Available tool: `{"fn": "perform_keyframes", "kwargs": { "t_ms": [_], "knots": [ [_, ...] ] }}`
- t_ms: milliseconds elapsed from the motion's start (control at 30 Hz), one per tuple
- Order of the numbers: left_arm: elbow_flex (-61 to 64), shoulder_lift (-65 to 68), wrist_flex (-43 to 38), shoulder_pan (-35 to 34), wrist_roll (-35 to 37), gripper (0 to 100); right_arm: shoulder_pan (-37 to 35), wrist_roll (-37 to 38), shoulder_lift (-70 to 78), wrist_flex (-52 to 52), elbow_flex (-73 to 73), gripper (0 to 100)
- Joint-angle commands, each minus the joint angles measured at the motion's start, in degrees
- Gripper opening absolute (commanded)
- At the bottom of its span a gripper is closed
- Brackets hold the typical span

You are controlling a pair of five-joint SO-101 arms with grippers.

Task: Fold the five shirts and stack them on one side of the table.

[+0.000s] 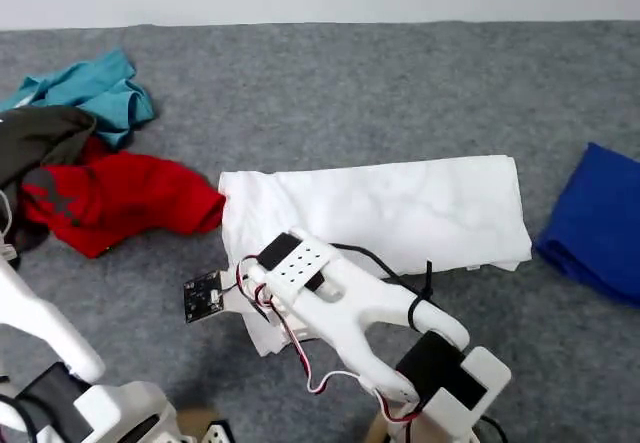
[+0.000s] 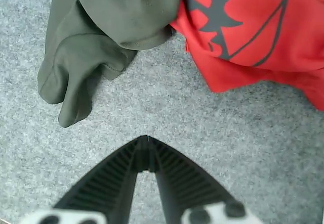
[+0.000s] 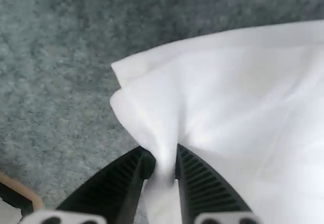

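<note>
The right gripper (image 3: 164, 161) is clamped on a bunched corner of the white shirt (image 1: 400, 208), at the near left end of the cloth, so the step in hand looks like folding this shirt. It lies roughly flat in a wide band across the middle of the table (image 1: 350, 83). The next move probably calls for lifting that corner and carrying it over the rest without dragging the whole shirt. The left gripper (image 2: 148, 140), jaws together and holding nothing, hangs over bare grey surface near the heap. Farther left the red shirt (image 1: 110, 203) lies crumpled, touching the dark shirt (image 1: 40, 138), with the teal shirt (image 1: 95, 88) beyond. The blue shirt (image 1: 600, 223) sits apart at the right edge, seemingly folded.
</note>
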Motion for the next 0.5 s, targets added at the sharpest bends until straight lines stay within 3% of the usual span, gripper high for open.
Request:
{"fn": "perform_keyframes", "kwargs": {
  "t_ms": [0, 67, 467],
  "knots": [
    [-0.22, -2.55, -0.97, -0.35, 0.0, 0, 0.31, 0.62, -4.44, 0.75, -2.37, 4.1],
    [-0.22, -2.55, -0.97, -0.35, 0.0, 0, 0.31, 0.7, -5.41, 0.75, -2.37, 0.7],
    [2.24, -2.64, -0.7, -0.35, 0.0, 0, 2.42, 0.44, -5.76, 0.75, -2.37, 3.9]
  ]
}}
